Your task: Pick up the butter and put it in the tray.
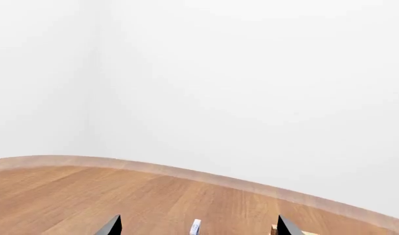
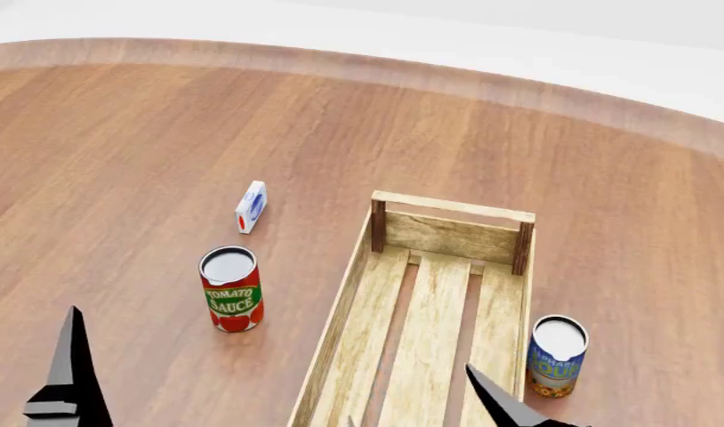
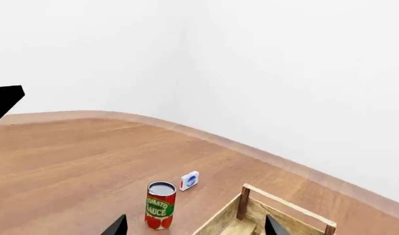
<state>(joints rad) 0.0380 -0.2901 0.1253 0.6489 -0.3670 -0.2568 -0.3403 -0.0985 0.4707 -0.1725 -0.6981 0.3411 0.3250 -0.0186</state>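
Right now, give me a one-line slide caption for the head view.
Head view: empty wooden tray between a tomato sauce can and a blue can, small carton of butter beyond.

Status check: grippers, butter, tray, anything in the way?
Both grippers open, empty: left, right. Butter in view. Tray empty, dead ahead. Tomato sauce can and butter carton left of tray, blue can right.

I see a long light-wood slatted tray [image 2: 447, 238] with matt grain, on a smooth brown wood-plank table [image 2: 137, 160]. Red tomato sauce can [image 2: 231, 291] has a glossy metal lid.
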